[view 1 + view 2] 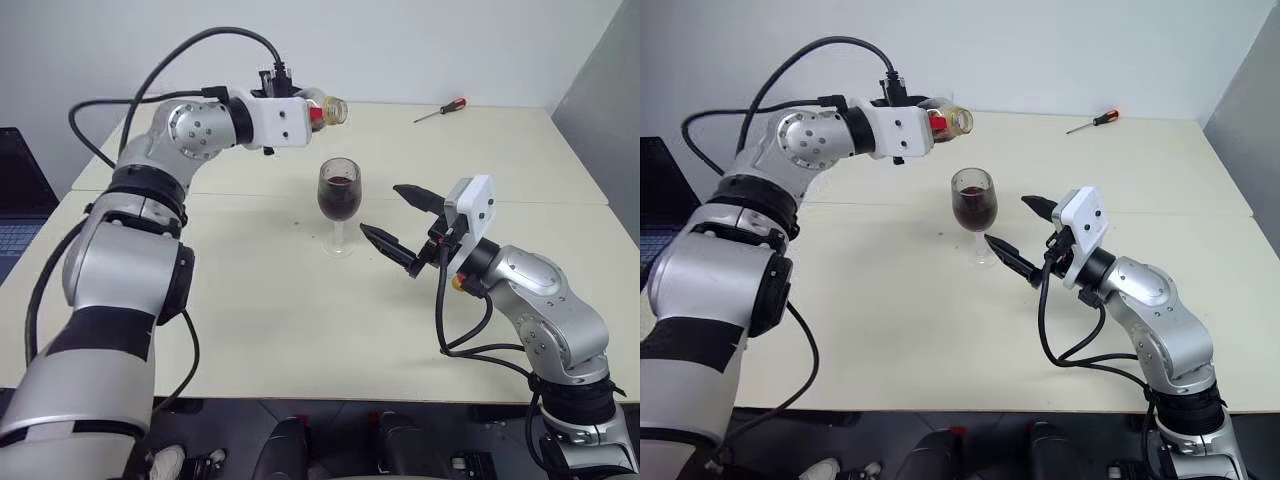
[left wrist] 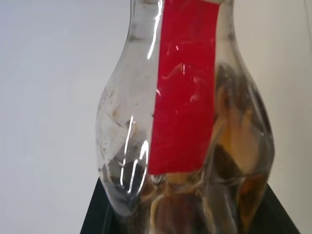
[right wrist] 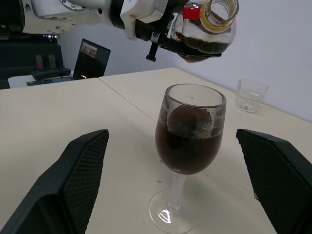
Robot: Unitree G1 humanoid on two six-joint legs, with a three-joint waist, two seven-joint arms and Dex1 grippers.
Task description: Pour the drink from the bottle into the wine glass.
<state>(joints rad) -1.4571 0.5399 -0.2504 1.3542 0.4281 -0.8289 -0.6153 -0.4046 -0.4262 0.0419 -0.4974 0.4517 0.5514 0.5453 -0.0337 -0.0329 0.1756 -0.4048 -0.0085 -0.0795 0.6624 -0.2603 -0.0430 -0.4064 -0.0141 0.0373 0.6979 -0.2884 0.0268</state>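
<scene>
Surface (image 1: 270, 330): pale tabletop carrying the glass, a tumbler and a screwdriver, with a seam across it behind the glass.
Laptop (image 1: 18, 190): dark, at the head view's 9 o'clock edge, off the surface's left side.
Left gripper (image 1: 312, 112): raised over the surface at about 12 o'clock from the glass, clamped tight on the bottle.
Right gripper (image 1: 400, 222): at 3 o'clock from the glass, fingers spread wide and holding nothing; the wrist view has the glass standing between them, untouched.
Glass (image 1: 339, 200): upright near the surface's middle, foot on the surface, bowl about half full.
Drink (image 3: 187, 146): dark reddish-brown; most of it in the glass, some left in the bottle's body.
Bottle (image 1: 330, 110): lying about level, open yellowish mouth toward 3 o'clock, above and just behind the glass's rim; red label on its neck.
Screwdriver (image 1: 441, 110): red handle, far back at 1 o'clock, well apart from the glass.
Tumbler (image 3: 251, 95): small, clear, upright, behind the glass in the right wrist view.
</scene>
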